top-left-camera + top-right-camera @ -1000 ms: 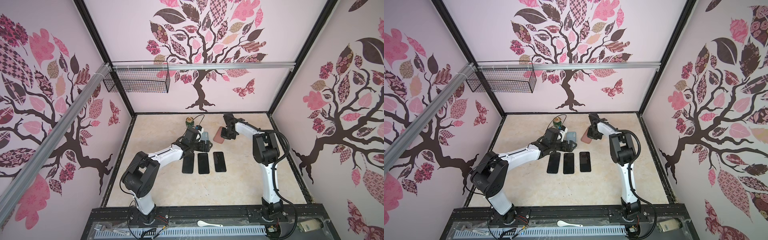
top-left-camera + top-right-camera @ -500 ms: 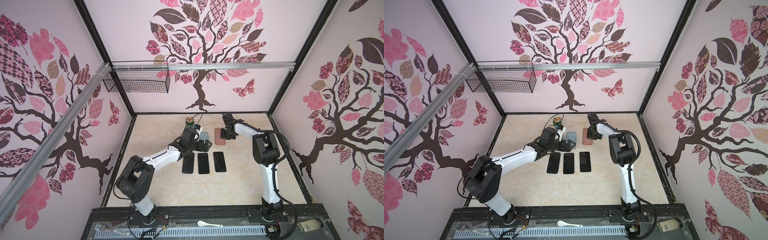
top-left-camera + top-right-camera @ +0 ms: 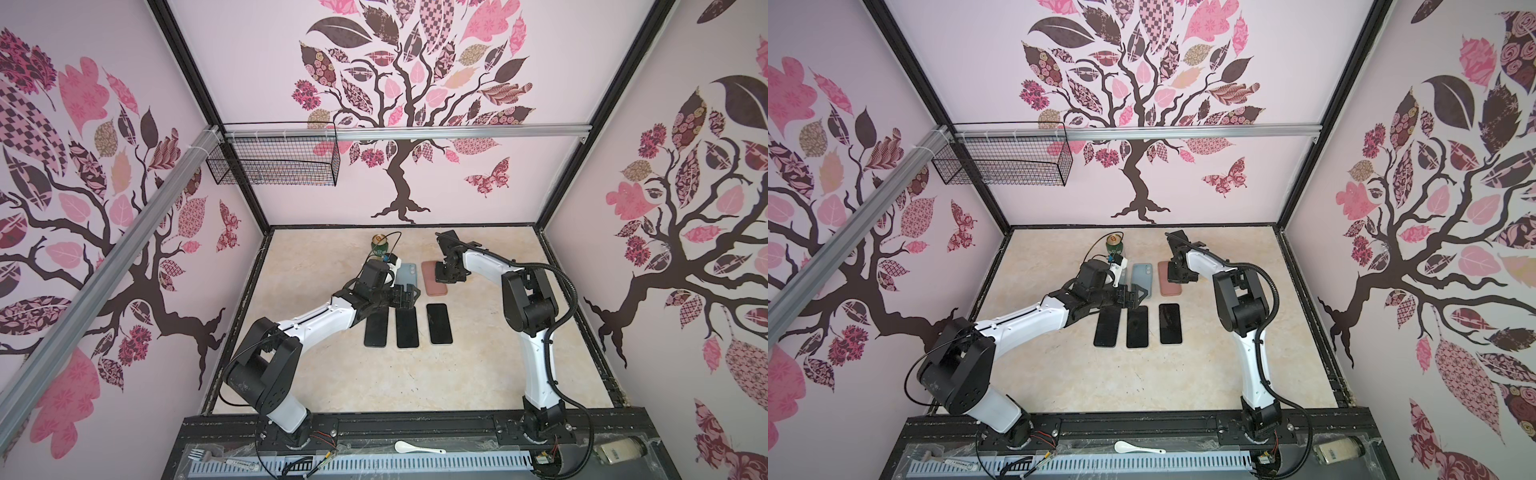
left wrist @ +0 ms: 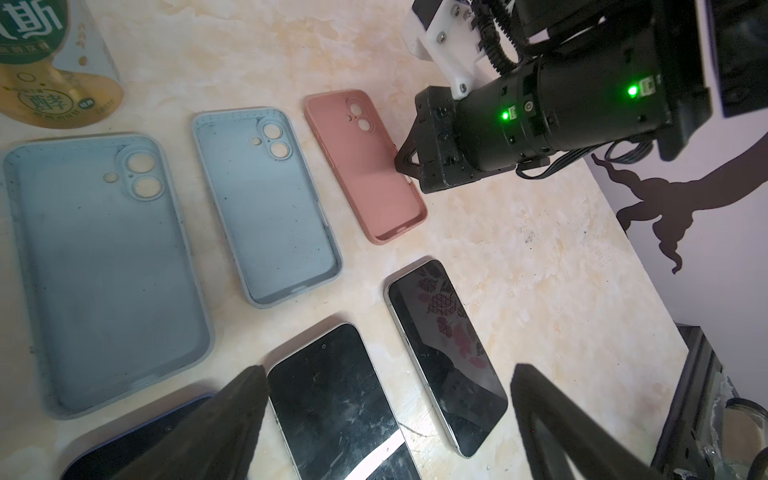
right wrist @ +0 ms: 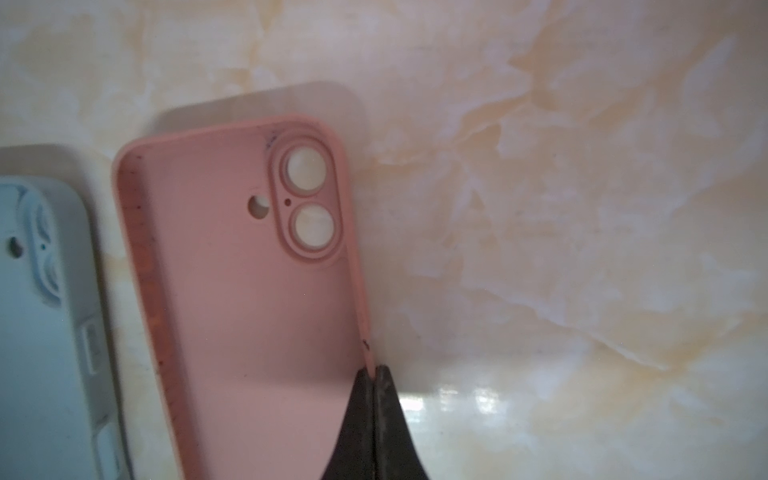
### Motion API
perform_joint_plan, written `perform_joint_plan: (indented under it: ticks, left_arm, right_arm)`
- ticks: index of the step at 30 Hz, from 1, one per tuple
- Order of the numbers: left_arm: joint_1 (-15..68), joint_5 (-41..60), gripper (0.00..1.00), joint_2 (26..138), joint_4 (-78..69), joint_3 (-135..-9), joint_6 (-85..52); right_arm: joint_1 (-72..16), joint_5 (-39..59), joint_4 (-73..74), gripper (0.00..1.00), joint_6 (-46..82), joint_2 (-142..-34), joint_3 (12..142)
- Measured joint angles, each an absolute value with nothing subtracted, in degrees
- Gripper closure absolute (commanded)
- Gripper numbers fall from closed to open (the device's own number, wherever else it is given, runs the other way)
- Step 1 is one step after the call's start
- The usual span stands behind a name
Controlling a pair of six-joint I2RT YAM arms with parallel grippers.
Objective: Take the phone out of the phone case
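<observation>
The green-and-gold can [image 4: 54, 93] bears Chinese characters, one reading "斯"; its smaller print is illegible.

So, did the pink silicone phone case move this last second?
Yes. The pink silicone phone case, in the right end effector, has turned straighter and slid toward the front; its near end is closer to the rightmost black phone.

Three black glass-fronted phones [image 3: 406, 328] lie side by side on the marbled beige tabletop [image 3: 332, 374]. Behind them, two grey-blue silicone cases [image 4: 270, 208], then the pink silicone case [image 4: 365, 166] rightmost. The green-and-gold drink can [image 3: 379, 247] stands furthest back.
</observation>
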State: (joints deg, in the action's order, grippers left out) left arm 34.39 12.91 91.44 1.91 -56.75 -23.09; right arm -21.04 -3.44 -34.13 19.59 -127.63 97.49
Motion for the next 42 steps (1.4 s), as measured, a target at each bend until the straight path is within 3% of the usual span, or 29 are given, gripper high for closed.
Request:
perform_joint_plan:
  ticks: [8, 15, 20, 24, 30, 42]
  left_arm:
    - [34.7, 10.7, 0.02, 89.2, 2.7, -55.2, -24.3]
    - [34.5, 5.5, 0.02, 82.6, 5.5, -55.1, -25.2]
    - [34.4, -2.3, 0.02, 72.1, 7.8, -51.4, -25.1]
    - [33.6, -13.5, 0.02, 60.3, 7.8, -44.9, -23.6]
    - [28.1, -29.6, 0.02, 50.5, 4.3, -33.8, -17.0]
    - [18.6, -34.2, 0.02, 52.4, -12.6, -19.0, -1.4]
  right_arm:
    - [-21.1, -3.1, -34.0, 0.79, 20.7, -127.0, 96.6]
    - [-21.3, -2.0, -37.5, 0.69, 21.0, -127.0, 98.3]
    - [-21.2, -1.6, -35.9, 0.27, 21.3, -121.7, 94.8]
    - [-20.0, -0.7, -25.1, 0.02, 23.6, -103.7, 77.1]
    - [-15.1, -5.5, -4.2, 0.01, 25.6, -80.9, 52.7]
    - [-15.3, -24.8, 25.4, 0.00, 6.5, -79.8, 31.8]
